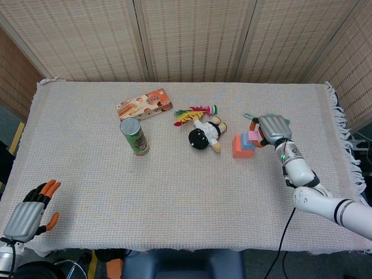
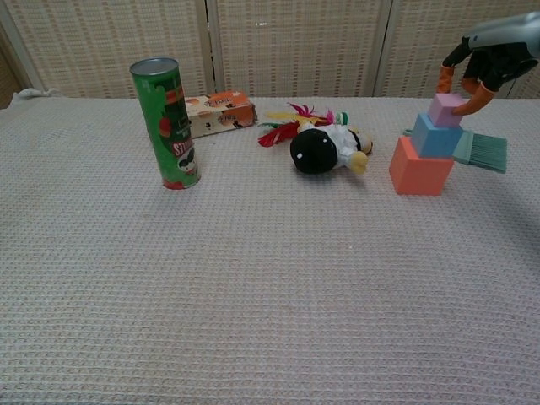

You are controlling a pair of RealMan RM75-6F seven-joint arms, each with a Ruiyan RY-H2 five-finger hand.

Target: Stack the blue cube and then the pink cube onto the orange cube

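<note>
Now the pink cube [image 2: 445,110] is seen on the blue cube [image 2: 435,136], which is placed on the orange cube [image 2: 419,167]. The pink cube is touched by the right hand [image 2: 487,59] with an orange fingertip, but a grip cannot be told. The left hand [image 1: 28,214] is kept with fingers apart, holding nothing, at the table's near edge.

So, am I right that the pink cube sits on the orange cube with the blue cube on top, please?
Not quite: the order is swapped. The chest view shows the blue cube on the orange cube, with the pink cube on top, the right hand at it.
</note>
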